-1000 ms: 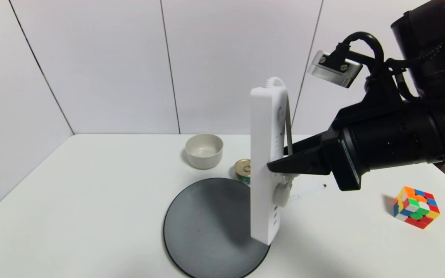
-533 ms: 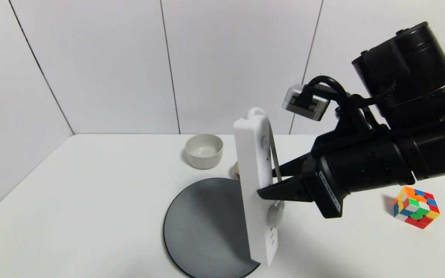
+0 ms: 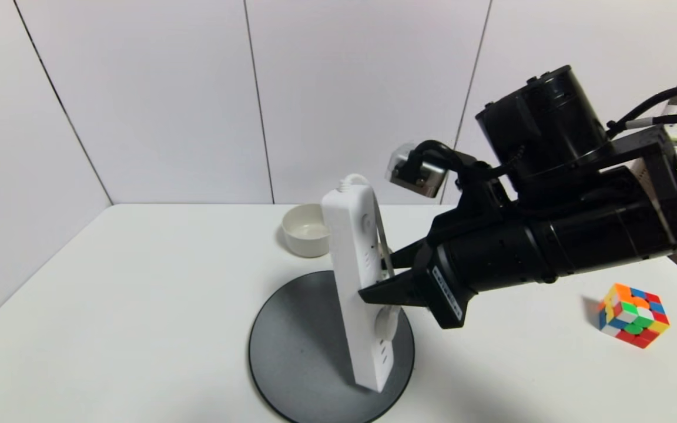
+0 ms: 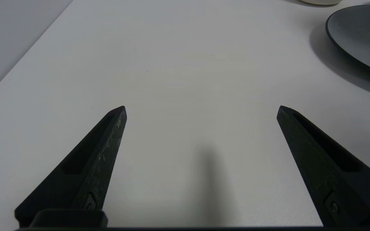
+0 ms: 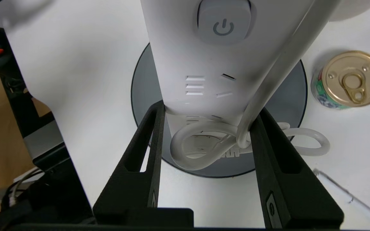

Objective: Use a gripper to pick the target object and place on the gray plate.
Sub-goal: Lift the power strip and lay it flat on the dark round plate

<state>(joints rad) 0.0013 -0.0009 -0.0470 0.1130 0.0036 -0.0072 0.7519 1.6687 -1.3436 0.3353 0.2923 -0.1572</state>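
Note:
My right gripper is shut on the white power strip and holds it nearly upright, its lower end over the gray plate; I cannot tell whether it touches. In the right wrist view the jaws clamp the strip by its two sides, the gripper above the plate, with the bundled cord looped between them. My left gripper is open and empty above bare table, left of the plate.
A beige-white bowl stands behind the plate. A tin can sits beside the plate, and a thin clear pen lies on the table. A colourful cube is at the right.
My right gripper has moved left and down with the power strip, bringing its lower end from the plate's right edge to over the plate. The strip now hides the can in the head view.

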